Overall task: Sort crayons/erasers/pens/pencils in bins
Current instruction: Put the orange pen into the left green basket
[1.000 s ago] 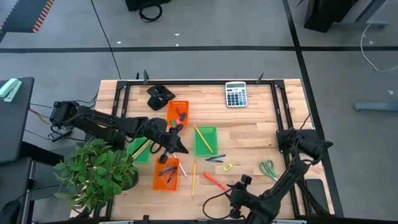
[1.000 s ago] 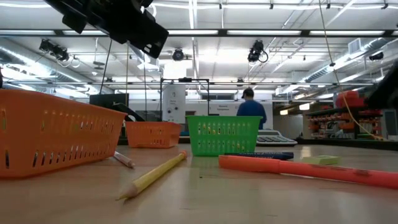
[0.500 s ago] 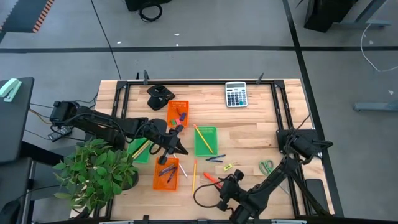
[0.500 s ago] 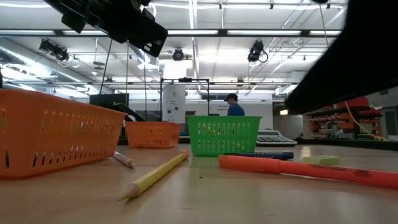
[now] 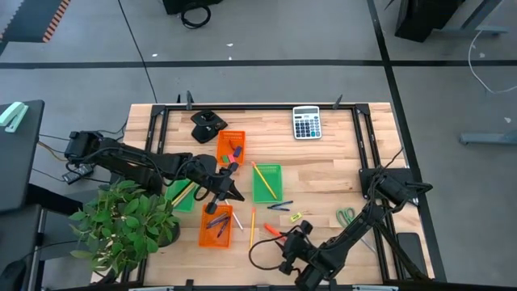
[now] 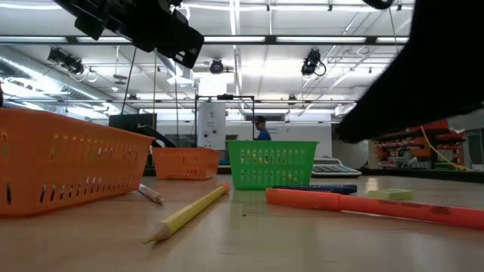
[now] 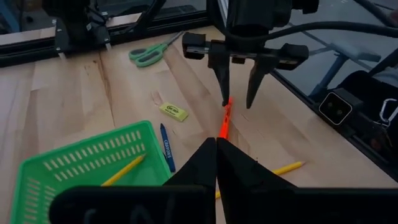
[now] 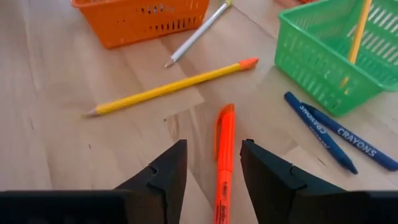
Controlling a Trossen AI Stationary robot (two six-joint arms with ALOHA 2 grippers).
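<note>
Wooden bench, seen from above, bearing four bins and loose writing items; the right hand hangs with fingers spread to either side of the orange marker, which lies flat near the bench's front edge, just beside a yellow pencil and two blue crayons by the nearer green bin. Judged light, stiff and smooth-barrelled, the marker should take a pinch across its middle; an off-centre hold might let it tip. The left hand, pressed together and empty, hovers between the bins toward the bench's left side.
</note>
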